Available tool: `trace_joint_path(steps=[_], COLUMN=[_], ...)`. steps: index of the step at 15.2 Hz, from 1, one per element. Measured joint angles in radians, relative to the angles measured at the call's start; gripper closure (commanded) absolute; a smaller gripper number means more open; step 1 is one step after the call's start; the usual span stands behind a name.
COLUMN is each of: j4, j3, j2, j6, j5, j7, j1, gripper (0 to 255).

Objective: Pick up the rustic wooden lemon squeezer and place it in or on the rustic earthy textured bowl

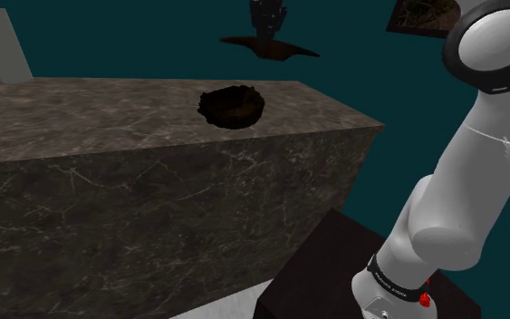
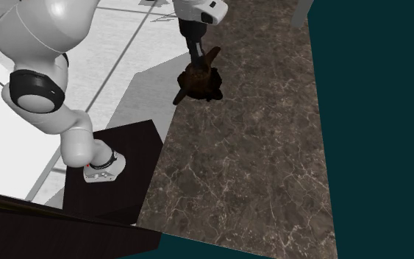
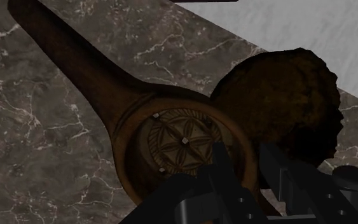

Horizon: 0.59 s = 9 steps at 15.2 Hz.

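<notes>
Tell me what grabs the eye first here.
A dark wooden lemon squeezer with a carved rosette, clasped in the black jaws and hanging in the air above the marble counter. Just below it in the shoulder view, a rough dark brown bowl sits on the counter.

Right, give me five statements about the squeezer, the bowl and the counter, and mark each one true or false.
1. The gripper holds the wooden lemon squeezer up off the counter. True.
2. The squeezer already lies in the bowl. False: it hangs in the air, clasped by the gripper.
3. The squeezer's round head bears a carved flower pattern. True.
4. The bowl stands on the floor. False: it stands on the dark, white-veined marble counter.
5. The bowl is smooth and bright white. False: it is dark brown with a rough, uneven rim.
</notes>
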Motion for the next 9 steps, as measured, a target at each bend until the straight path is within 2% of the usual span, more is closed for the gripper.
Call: trace_joint_path(steps=[3,6,7,9], j4=[0.057,0.176,0.184,0.125], j3=[0.033,0.064,0.068,0.071], j2=[0.046,0.12,0.131,0.108], j6=[-0.009,-0.052,-0.05,-0.013], j5=[0.001,0.0,0.0,-0.002], j7=[0.07,0.141,0.149,0.158], j1=[0.036,0.075,0.08,0.086], gripper=[255,255,255,255])
